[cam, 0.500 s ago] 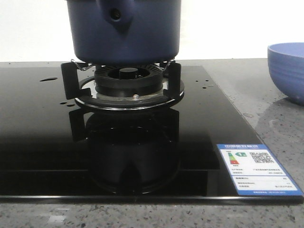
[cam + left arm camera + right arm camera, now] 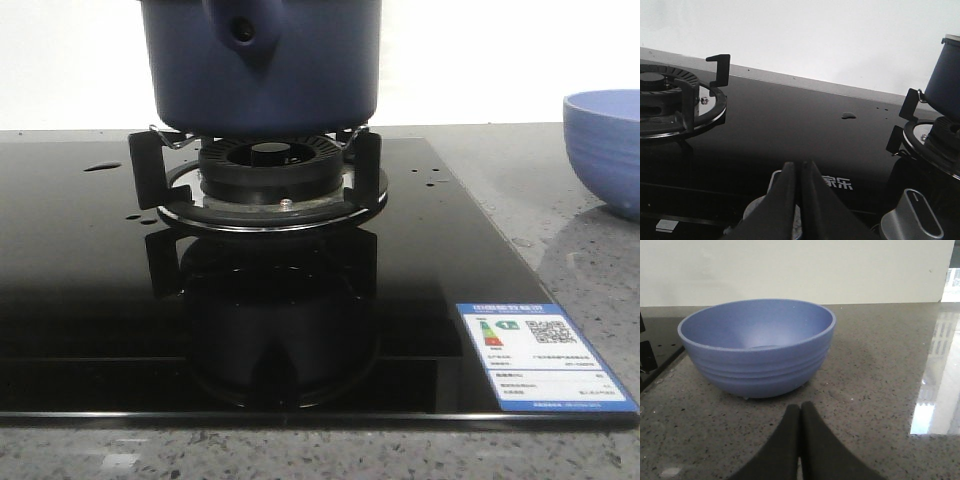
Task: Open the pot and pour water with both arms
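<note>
The dark navy pot (image 2: 262, 65) stands on the burner grate (image 2: 262, 180) of the black glass hob; its handle mount with a round hole faces me, and its top is cut off by the view's edge. Part of the pot also shows in the left wrist view (image 2: 945, 80). Small drops of water (image 2: 102, 167) lie on the glass, one also in the left wrist view (image 2: 848, 116). My left gripper (image 2: 799, 167) is shut and empty, low over the hob's front by a knob. My right gripper (image 2: 800, 410) is shut and empty over the stone counter, just short of the bowl.
A lighter blue ribbed bowl (image 2: 757, 345) stands on the grey counter right of the hob, also in the front view (image 2: 605, 150). A second burner (image 2: 670, 102) lies left of the pot. Silver knobs (image 2: 912, 222) line the hob's front. An energy label (image 2: 535, 355) is stuck at the hob's front right.
</note>
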`<state>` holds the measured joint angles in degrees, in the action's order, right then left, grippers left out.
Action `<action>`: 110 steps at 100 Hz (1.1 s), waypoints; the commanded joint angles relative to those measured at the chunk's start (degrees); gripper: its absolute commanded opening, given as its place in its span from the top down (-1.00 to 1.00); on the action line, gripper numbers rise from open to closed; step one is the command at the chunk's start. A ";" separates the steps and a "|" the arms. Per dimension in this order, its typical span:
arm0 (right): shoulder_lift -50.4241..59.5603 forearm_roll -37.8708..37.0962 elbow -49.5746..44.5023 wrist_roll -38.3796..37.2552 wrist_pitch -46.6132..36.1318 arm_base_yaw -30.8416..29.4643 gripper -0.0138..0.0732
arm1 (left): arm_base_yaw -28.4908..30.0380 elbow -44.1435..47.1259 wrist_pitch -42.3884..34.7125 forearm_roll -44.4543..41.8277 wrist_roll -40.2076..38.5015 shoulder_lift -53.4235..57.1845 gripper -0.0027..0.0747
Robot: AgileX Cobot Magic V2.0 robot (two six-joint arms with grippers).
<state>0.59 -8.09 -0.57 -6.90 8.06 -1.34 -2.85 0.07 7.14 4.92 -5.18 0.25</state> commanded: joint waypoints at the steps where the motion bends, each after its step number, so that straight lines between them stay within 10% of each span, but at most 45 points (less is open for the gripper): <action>1: 0.95 -0.87 -1.48 -0.06 -4.64 0.09 0.79 | -0.52 1.85 -4.75 0.51 -0.49 1.54 0.98; 65: 0.95 8.61 -1.48 -0.06 -6.07 0.09 0.79 | -0.52 1.85 -5.71 4.55 -0.49 1.54 0.98; 110: 0.95 32.69 -0.24 -0.06 -6.10 0.09 0.79 | -0.52 1.46 -7.14 33.89 -0.49 1.54 0.98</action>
<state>0.59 21.65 -0.57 -6.99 5.88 -1.34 -2.85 0.07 4.57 31.82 -5.18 0.25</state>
